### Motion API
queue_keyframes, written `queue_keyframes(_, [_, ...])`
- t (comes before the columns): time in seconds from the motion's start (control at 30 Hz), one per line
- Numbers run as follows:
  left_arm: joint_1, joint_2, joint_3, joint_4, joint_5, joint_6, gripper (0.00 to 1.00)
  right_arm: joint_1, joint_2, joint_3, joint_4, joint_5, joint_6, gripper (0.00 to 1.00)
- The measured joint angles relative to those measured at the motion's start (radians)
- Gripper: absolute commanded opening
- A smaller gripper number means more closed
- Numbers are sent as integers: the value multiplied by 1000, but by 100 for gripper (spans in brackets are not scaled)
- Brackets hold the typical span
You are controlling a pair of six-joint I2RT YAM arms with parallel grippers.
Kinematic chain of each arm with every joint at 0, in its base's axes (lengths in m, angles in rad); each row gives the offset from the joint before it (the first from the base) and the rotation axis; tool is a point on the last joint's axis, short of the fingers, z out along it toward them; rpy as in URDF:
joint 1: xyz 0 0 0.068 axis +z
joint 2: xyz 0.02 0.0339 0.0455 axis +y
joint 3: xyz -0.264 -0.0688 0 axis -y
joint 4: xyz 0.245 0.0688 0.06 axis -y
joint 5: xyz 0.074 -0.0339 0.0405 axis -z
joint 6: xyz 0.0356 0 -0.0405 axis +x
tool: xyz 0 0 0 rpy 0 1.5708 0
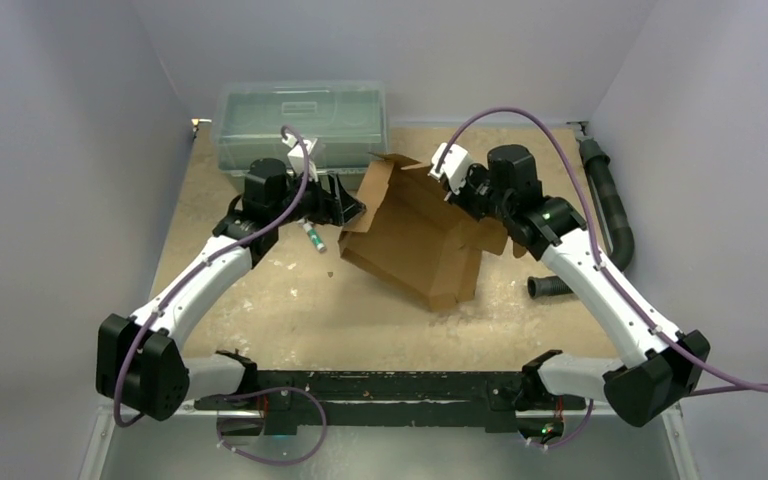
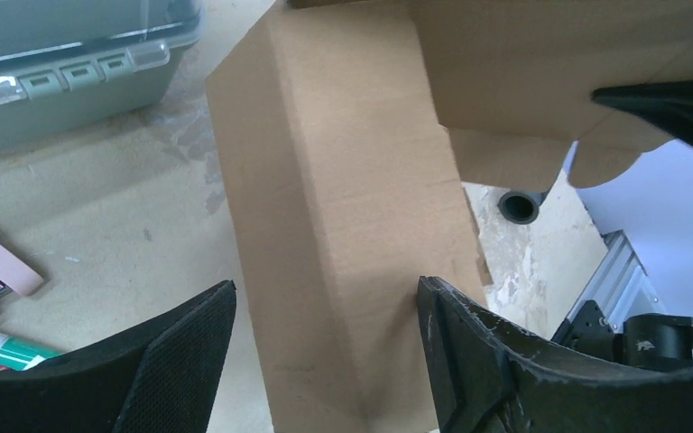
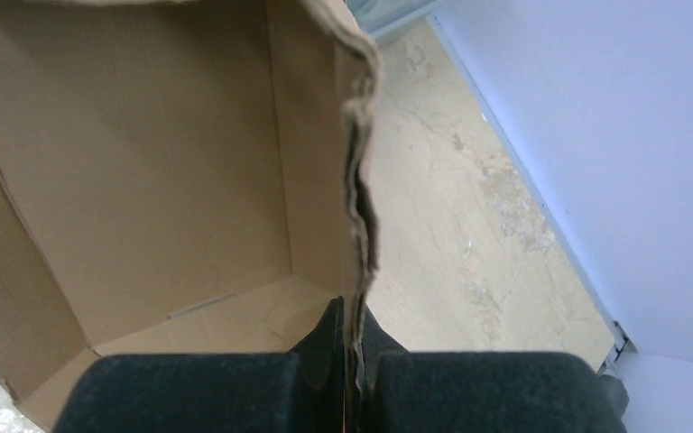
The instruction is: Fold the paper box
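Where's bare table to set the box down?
Free: the table strip between the paper box and base rail. Crowded: back left, with bin, marker and left pincer; black hose lies right of the box.

The box [image 1: 415, 235] was plain brown, the bin [image 1: 300, 120] clear greenish. The arms [image 1: 205, 278] were white with black joints, cables [image 1: 508, 109] purple. Tan table [image 1: 290, 300] had pale blotches.

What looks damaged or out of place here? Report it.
The paper box wall pinched in the shut right end effector has a ragged, wavy, splitting edge: it looks crushed or torn. The box lies askew on the table, half folded, and a white-and-green pen lies loose beside it.
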Motion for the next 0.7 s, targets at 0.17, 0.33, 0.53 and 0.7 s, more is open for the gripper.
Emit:
queue_keyframes(0.17, [2, 74, -3, -1, 1, 13, 72, 25, 23, 41, -18, 12, -22, 0])
queue_keyframes(0.33, [2, 111, -4, -22, -19, 30, 69, 56, 37, 53, -29, 32, -34, 0])
queue_keyframes(0.53, [2, 128, -4, -59, -77, 63, 64, 97, 60, 54, -32, 58, -37, 0])
queue_keyframes(0.7, [2, 157, 0, -90, -117, 83, 66, 112, 83, 64, -32, 63, -33, 0])
